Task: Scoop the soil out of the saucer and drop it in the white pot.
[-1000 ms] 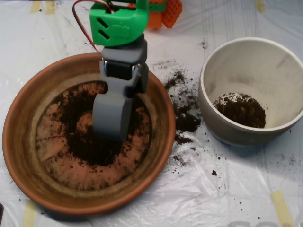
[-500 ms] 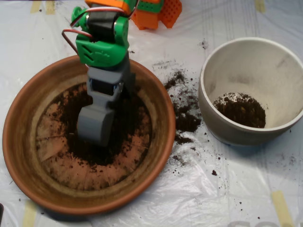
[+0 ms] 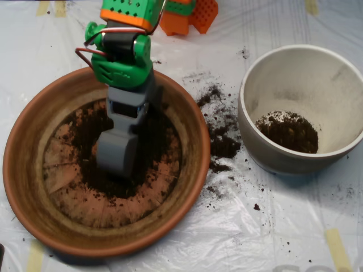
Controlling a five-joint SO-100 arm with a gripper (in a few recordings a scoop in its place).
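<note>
Grey clamshell scoop (image 3: 116, 156), halves apart, sits in dark crumbly soil (image 3: 144, 161) at the centre of the round terracotta saucer (image 3: 22, 170), the off-white ceramic pot (image 3: 300, 73) at three o'clock.

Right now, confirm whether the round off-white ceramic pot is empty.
No: the white pot already holds a small heap of dark soil at its bottom.

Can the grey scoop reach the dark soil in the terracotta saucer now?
Probably yes: the grey clamshell scoop sits over the dark crumbly soil inside the round terracotta saucer, with nothing between them.
</note>
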